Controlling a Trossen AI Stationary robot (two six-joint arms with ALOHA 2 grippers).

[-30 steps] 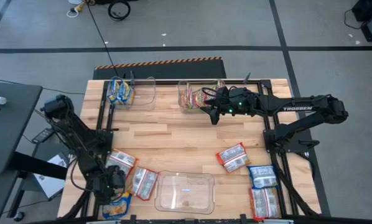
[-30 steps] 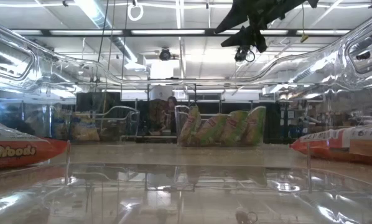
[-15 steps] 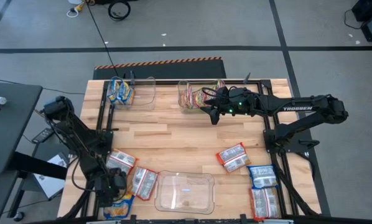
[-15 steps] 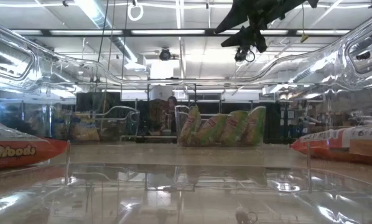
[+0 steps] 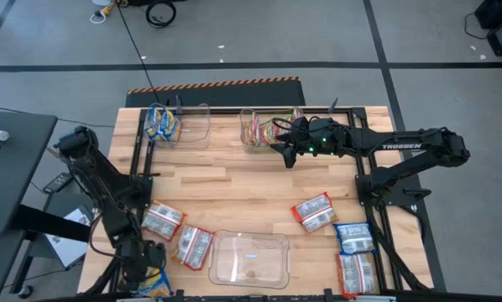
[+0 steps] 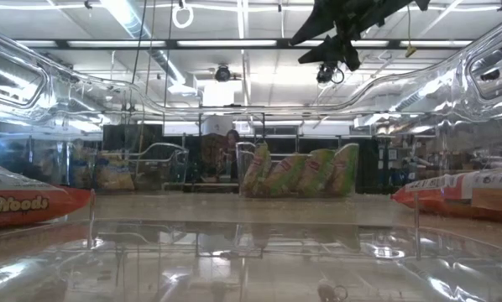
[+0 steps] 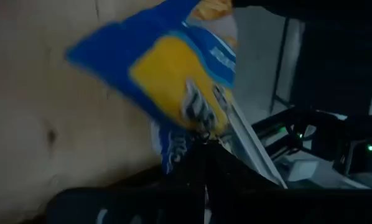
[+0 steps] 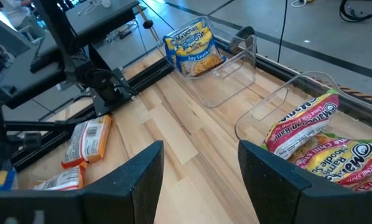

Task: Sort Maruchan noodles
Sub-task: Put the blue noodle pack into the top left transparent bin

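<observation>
- The Maruchan noodles, small flat plastic ramen packets, lie in several places: the blue-and-yellow packet (image 7: pixel 173 81) at the table's near left corner is the one in hand, pinched at one edge by the left gripper (image 5: pixel 147 270), whose fingers are closed on it.
- We judge this grip thin: the wrist view shows only a corner of the wrapper between the fingertips, so the packet may swing or slip free in a lift.
- Two red-and-silver packets (image 5: pixel 177 234) lie just beside that gripper; a dangling packet could drag across them and push them toward the table's edge.
- The empty clear plastic bin (image 5: pixel 249 259) at the near edge sits close by; we see a risk of clipping its rim on the way out.
- The blue-and-yellow packets' likely home, the clear bin at the far left (image 5: pixel 182 126), already holds matching packets, and it is well apart from the grasp, so a long carry gives a loose hold time to fail.
- The right gripper (image 5: pixel 285 156) hovers with fingers spread beside the far centre bin of pink-and-green packets (image 5: pixel 259 130), holding nothing; if both arms head for the far bins together, they could crowd each other.
- More packets (image 5: pixel 335 235) wait at the near right, unsorted.
</observation>
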